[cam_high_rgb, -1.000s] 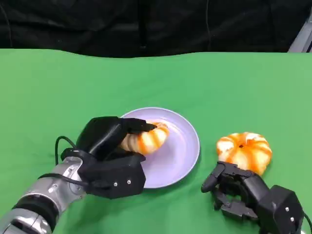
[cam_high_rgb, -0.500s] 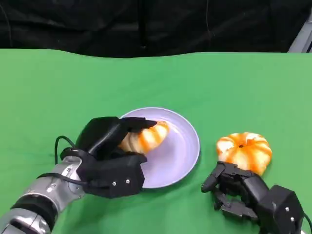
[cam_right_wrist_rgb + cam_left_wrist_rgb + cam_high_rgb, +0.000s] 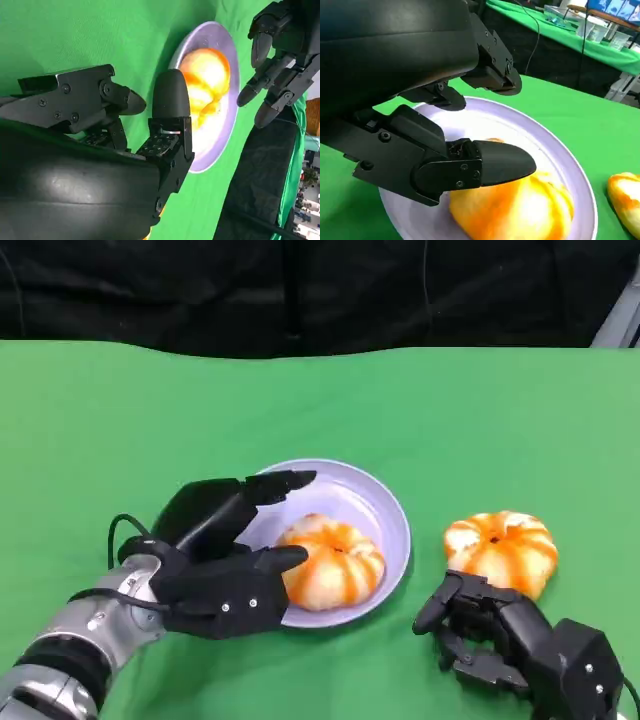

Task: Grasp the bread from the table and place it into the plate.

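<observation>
Now we are finishing the placing: the bread point(image 3: 330, 562) is lying in the plate point(image 3: 390, 515), lower centre, our left hand point(image 3: 225, 555) spread beside it, needing withdrawal.

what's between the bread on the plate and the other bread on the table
In the head view, the plate's raised rim, then a bare strip of green cloth, separate the plated bread from the second bread.

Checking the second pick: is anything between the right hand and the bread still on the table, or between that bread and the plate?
Nothing visible. The right hand sits just in front of the bread on the table, with only green cloth between that bread and the plate. The plate already holds another bread, with the left hand open beside it.
</observation>
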{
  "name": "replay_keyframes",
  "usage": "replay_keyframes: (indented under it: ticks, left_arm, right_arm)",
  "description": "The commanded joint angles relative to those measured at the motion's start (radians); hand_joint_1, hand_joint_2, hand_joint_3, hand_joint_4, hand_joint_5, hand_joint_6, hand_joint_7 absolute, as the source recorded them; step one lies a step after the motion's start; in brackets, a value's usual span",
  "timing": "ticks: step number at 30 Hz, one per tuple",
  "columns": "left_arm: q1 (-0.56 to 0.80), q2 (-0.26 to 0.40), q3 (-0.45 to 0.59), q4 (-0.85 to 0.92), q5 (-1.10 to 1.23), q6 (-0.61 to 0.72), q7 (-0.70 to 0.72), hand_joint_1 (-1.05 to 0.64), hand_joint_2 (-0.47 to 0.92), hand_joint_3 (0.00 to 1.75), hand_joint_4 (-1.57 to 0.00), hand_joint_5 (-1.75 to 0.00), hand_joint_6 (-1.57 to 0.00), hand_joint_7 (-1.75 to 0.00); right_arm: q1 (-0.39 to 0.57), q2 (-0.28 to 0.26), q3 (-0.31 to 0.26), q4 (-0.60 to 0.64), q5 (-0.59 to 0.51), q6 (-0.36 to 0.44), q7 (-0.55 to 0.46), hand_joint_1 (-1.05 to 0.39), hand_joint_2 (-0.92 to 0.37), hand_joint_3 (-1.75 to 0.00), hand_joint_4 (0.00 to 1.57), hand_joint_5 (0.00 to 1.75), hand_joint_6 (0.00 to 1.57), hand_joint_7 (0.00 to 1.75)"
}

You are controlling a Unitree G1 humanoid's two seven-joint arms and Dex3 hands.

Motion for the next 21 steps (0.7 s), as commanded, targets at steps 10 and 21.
replay_keyframes:
  ticks: [10, 21]
  left_arm:
    - [-0.014, 0.036, -0.001, -0.049, 0.005, 0.002, -0.023, -0.96, 0.92, 0.80, -0.47, 0.00, -0.40, 0.00]
    - [-0.006, 0.047, -0.004, -0.072, 0.009, 0.018, -0.050, -0.96, 0.92, 0.81, -0.36, 0.00, -0.34, 0.00]
  right_arm:
    - [0.018, -0.003, 0.000, 0.003, -0.002, 0.040, 0.001, 0.03, -0.92, -0.54, 0.68, 1.74, 0.73, 1.34]
    - [0.012, -0.001, -0.002, 0.009, 0.002, 0.042, 0.004, 0.03, -0.92, -0.53, 0.68, 1.75, 0.73, 1.33]
